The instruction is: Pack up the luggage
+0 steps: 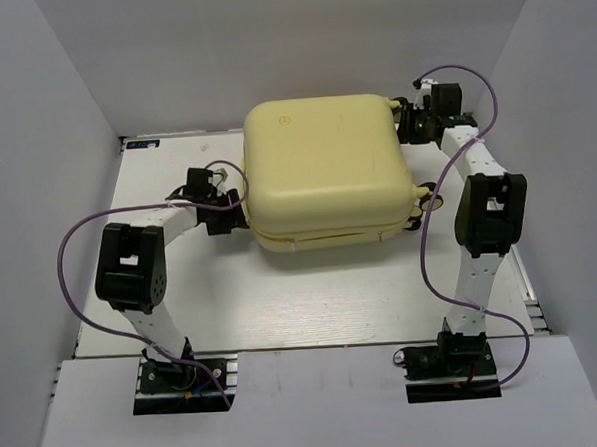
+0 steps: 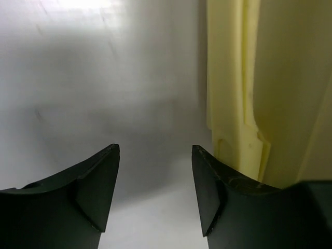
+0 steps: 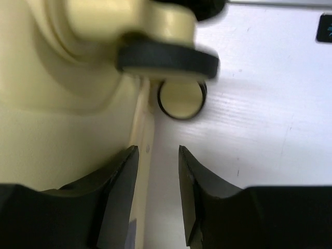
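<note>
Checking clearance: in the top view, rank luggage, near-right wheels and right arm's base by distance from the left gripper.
1. luggage, beside the left gripper.
2. near-right wheels, its right side.
3. right arm's base, bottom right of view.

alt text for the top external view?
A pale yellow hard-shell suitcase lies flat, lid down, on a white table. The left gripper sits at its left side near the seam; the right gripper is at its far right corner, beside a wheel.
</note>
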`<state>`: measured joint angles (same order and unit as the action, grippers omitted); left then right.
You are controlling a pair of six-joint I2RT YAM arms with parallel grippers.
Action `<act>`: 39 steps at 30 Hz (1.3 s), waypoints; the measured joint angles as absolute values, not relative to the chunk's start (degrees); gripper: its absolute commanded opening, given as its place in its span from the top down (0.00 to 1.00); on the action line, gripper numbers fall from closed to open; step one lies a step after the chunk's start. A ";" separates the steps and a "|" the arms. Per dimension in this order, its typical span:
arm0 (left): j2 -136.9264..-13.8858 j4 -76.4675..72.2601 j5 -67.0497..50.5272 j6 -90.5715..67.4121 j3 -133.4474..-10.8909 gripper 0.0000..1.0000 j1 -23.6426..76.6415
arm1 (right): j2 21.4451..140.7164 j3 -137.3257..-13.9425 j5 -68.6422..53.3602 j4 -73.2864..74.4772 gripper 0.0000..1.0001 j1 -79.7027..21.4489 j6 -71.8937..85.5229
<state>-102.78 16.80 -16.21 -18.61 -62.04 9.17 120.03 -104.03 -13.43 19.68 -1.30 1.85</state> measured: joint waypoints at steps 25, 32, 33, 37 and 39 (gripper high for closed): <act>-94.54 24.10 -13.80 -32.05 -67.46 0.11 3.25 | 101.89 -92.51 5.02 28.51 0.21 -5.08 8.51; -105.27 19.51 -16.36 -33.74 -69.71 0.24 4.84 | 90.41 -83.00 9.04 32.08 0.22 -4.89 7.94; -106.80 19.46 -16.25 -33.69 -69.89 0.28 5.19 | 88.07 -81.12 9.28 33.23 0.22 -4.91 7.62; -108.49 19.22 -16.19 -33.34 -71.85 0.71 6.87 | 77.95 -75.40 10.41 37.69 0.31 -5.65 7.38; -108.49 18.90 -15.55 -32.64 -72.36 0.94 8.32 | 73.65 -72.88 12.14 39.77 0.41 -6.22 8.29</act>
